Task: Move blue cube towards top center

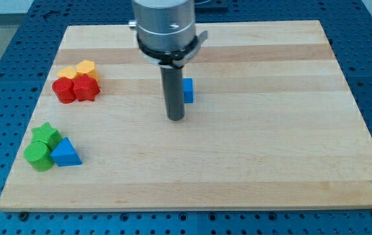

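Item: my tip (pixel 175 118) rests on the desk (pixel 251 163), gripping nothing, just left and below the half-hidden blue cube (pixel 188 90) near top centre; no legible markings.

Bright, even light from overhead; the pale wooden desk (pixel 251 150) shows a soft sheen but no harsh glare; shadows are faint and short beside the blocks; focus is sharp throughout; edges look undistorted.

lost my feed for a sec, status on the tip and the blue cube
My tip down on the board, just below-left of the blue cube. Cube partly hidden behind the rod. My gripper between cube and the view's top centre.
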You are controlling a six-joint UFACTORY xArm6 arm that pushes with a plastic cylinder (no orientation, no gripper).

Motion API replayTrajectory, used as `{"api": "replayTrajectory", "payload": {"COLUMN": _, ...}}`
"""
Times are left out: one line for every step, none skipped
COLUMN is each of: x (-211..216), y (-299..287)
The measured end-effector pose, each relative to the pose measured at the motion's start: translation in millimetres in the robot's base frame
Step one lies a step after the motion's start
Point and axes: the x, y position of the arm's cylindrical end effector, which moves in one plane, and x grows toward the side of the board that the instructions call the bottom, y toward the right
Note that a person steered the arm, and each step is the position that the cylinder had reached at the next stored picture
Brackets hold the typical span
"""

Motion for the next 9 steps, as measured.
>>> {"api": "replayTrajectory", "payload": {"x": -27.1, "y": 2.4}}
{"api": "replayTrajectory", "payload": {"x": -61.9, "y": 0.4}}
{"api": "replayTrajectory", "payload": {"x": -87.4, "y": 0.1}}
{"api": "replayTrajectory", "payload": {"x": -96.4, "y": 0.1}}
{"api": "replayTrajectory", "payload": {"x": -96.5, "y": 0.1}}
{"api": "replayTrajectory", "payload": {"x": -96.5, "y": 0.1}}
{"api": "replayTrajectory", "payload": {"x": -94.9, "y": 6.1}}
{"api": "replayTrajectory", "payload": {"x": -91.2, "y": 18.2}}
{"api": "replayTrajectory", "payload": {"x": -99.2, "y": 19.9}}
